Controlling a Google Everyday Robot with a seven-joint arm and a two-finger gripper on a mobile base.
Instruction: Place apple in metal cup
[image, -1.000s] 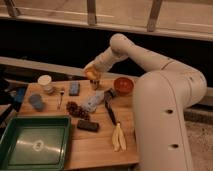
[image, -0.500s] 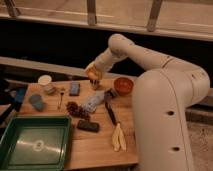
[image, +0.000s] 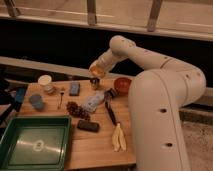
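The apple is a small yellow-orange ball held in my gripper at the back of the wooden table. It hangs just above the metal cup, a small silver cylinder standing upright right below it. My gripper is shut on the apple, and the white arm reaches in from the right. The apple does not seem to touch the cup's rim.
An orange-red bowl sits right of the cup. A white paper cup, a blue-grey cup, a blue block, a plastic bottle, grapes and a banana lie on the table. A green tray is front left.
The gripper with the apple has moved a little to the right; it stays over the metal cup, perhaps slightly lower.
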